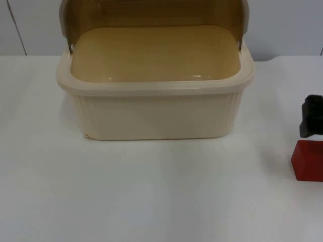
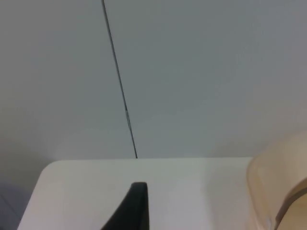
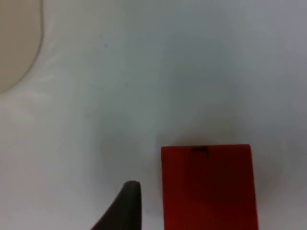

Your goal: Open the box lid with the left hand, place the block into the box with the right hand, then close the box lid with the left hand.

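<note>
While lid [image 1: 151, 12] stands raised over box [image 1: 154, 108], sits red block [image 1: 308, 160] on table [image 1: 151, 191] well to its right, just below right gripper [image 1: 311, 117]; finger spread of both grippers unclear. Left gripper [image 2: 136, 208] facing wall [image 2: 192, 72].

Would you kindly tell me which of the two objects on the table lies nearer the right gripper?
The red block, just below the right gripper at the table's right edge; the cream plastic box, lid raised, stands farther left.
</note>
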Controlling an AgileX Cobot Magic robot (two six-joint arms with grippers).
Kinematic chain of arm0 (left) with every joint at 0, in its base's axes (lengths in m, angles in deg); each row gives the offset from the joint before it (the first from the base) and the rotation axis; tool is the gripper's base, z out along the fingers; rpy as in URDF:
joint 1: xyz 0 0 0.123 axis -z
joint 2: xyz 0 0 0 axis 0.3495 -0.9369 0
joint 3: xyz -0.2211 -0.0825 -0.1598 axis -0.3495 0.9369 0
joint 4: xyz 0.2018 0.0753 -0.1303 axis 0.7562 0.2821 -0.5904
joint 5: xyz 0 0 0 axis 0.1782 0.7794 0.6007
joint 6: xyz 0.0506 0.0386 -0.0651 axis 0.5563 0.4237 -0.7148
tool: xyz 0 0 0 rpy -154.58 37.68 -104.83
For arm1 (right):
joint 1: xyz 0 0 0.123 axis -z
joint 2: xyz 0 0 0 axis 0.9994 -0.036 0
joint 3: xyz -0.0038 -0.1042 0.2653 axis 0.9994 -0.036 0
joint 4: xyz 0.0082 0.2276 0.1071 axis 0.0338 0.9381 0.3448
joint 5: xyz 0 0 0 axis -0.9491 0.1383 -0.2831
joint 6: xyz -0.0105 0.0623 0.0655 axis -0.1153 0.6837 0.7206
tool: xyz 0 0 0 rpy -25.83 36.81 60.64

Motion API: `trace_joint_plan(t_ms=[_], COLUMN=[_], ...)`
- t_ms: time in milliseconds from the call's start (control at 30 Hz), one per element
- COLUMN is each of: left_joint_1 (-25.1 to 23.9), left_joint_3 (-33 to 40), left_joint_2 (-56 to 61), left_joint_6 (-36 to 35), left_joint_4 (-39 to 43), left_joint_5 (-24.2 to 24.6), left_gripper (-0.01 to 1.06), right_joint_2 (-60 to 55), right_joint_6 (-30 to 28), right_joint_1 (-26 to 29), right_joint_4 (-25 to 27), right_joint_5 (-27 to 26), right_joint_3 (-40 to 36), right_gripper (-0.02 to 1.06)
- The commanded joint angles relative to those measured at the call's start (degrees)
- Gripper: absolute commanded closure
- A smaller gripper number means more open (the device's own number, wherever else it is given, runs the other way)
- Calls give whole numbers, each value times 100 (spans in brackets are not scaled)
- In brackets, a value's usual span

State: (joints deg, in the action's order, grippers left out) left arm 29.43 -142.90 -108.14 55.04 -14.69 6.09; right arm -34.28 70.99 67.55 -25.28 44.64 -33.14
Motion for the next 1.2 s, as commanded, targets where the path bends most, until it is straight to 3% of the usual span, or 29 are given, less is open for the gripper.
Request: trace_joint_plan(t_ms=[0, 100, 367, 467, 500, 600, 633, 700, 767, 833, 1000, 1167], left_joint_1=[28, 28, 28, 28, 28, 28, 28, 28, 28, 28, 28, 28], left_joint_3=[8, 8, 8, 8, 8, 8, 8, 8, 8, 8, 8, 8], left_joint_2=[45, 45, 45, 45, 45, 45, 45, 45, 45, 45, 45, 45], left_joint_6=[5, 5, 5, 5, 5, 5, 5, 5, 5, 5, 5, 5], left_joint_4=[54, 162, 229, 229, 229, 229, 229, 229, 229, 229, 229, 229], left_joint_5=[12, 12, 12, 12, 12, 12, 12, 12, 12, 12, 12, 12], left_gripper=[0, 0, 0, 0, 0, 0, 0, 0, 0, 0, 0, 0], right_joint_2=[-171, -533, -886, -1034, -1081, -1147, -1147, -1137, -1137, -1114, -716, 413], right_joint_6=[582, 1447, 1459, 1433, 1412, 1412, 1412, 1412, 1357, 1337, 1095, 624], right_joint_1=[-38, -38, -38, -38, -38, -38, -38, -38, -38, -38, -38, -38], right_joint_4=[-472, -1089, -1110, -1110, -1110, -1110, -1110, -1110, -1110, -1110, -1135, -1314], right_joint_5=[-182, -444, -782, -790, -765, -604, -604, -410, -319, -275, -114, 538], right_joint_3=[-26, -26, 30, 103, 130, 172, 172, 172, 172, 172, 172, 252], right_gripper=[-1, -1, 0, 6, 11, 45, 45, 77, 100, 105, 105, 105])
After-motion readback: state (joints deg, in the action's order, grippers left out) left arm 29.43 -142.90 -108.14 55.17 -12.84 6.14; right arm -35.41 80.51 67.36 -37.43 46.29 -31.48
